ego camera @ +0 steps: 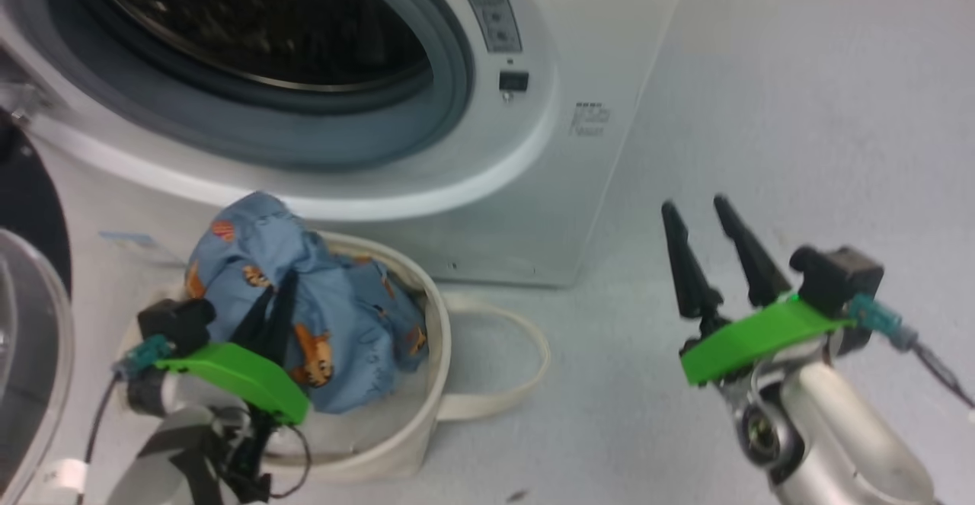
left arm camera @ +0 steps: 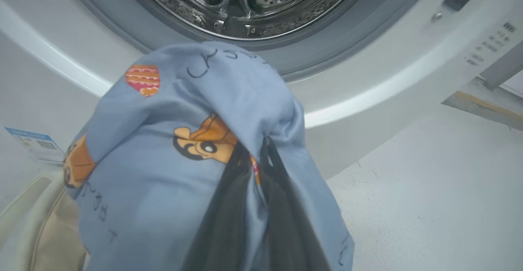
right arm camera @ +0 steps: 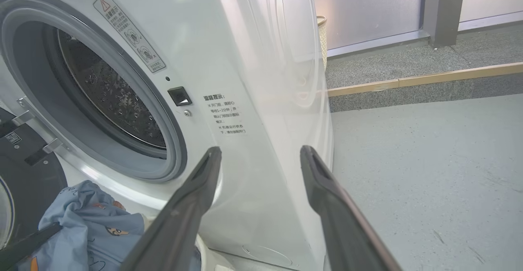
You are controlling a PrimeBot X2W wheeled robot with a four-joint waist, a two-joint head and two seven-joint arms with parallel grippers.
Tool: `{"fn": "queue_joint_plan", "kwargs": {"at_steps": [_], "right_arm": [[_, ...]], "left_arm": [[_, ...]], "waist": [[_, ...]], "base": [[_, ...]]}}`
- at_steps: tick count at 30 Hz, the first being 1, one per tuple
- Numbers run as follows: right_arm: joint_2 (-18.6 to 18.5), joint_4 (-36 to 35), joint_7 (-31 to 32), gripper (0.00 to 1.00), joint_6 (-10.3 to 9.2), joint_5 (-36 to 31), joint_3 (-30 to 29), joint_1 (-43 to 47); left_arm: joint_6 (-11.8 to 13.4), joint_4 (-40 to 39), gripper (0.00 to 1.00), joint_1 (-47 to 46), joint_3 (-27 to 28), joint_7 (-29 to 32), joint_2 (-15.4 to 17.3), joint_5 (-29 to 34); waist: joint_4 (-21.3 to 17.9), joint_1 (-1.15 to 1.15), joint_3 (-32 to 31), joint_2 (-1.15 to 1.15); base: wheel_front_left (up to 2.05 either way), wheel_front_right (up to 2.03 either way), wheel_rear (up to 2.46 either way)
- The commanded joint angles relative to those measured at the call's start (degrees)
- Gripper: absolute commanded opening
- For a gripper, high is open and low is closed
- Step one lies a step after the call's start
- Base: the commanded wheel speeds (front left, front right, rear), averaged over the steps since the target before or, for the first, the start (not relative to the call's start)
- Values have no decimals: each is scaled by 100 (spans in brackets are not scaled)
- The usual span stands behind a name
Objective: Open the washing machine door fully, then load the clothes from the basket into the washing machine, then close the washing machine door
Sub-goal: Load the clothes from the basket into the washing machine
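Left gripper [ego camera: 278, 299] is clamped on the clothes [ego camera: 343, 314]. The blue bundle stands partly above the rim of the basket [ego camera: 440, 337], at six o'clock below the drum [left arm camera: 245, 1] of the washing machine [ego camera: 579, 55]. The washing machine door [ego camera: 30, 208] hangs open at nine o'clock. Right gripper [ego camera: 695, 204] is spread wide and empty over the floor [ego camera: 800, 109] at four o'clock.

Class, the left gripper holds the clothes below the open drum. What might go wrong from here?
1. The left gripper pinches only a small fold of the clothes; it may slip out.
2. Trailing cloth lies in the basket and may tip it.
3. Hanging cloth may snag on the grey ring.
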Motion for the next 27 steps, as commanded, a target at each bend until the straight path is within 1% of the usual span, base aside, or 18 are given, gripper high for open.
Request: {"fn": "queue_joint_plan", "kwargs": {"at_steps": [1, 7, 11, 14, 15, 19, 23, 27], "right_arm": [[41, -157, -67, 100, 31, 27, 46, 92], [80, -168, -70, 100, 31, 144, -36, 466], [10, -193, -70, 100, 31, 193, -122, 656], [-40, -234, -70, 100, 31, 218, -165, 748], [-52, -256, -70, 100, 31, 224, -178, 762], [-58, -361, -70, 100, 31, 223, -240, 764], [-14, -379, -71, 100, 31, 212, -280, 789], [19, -382, -71, 100, 31, 197, -305, 799]], "left_arm": [[21, -252, 0, -115, 244, -68, 122, 70], [141, -1179, 0, 246, 507, -68, -52, 560], [163, -1639, 0, 374, 563, -68, -153, 688], [177, -1910, 0, 421, 624, -67, -150, 677], [179, -1983, 0, 418, 641, -47, -114, 665], [128, -2347, 0, 278, 862, 338, 201, 369], [113, -2627, 0, 163, 1043, 584, 530, 240], [123, -2824, 0, 82, 1143, 724, 719, 181]], "waist": [[64, 1, -271, -1], [152, 1, -792, -1], [210, 1, -1039, -1], [211, 1, -1163, -1], [202, 1, -1176, -1], [127, 1, -1130, -1], [55, 1, -1074, -1], [4, 1, -1035, -1]], "base": [[0, 0, 0], [0, 0, 0], [0, 0, 0], [0, 0, 0], [0, 0, 0], [0, 0, 0], [0, 0, 0], [0, 0, 0]]}}
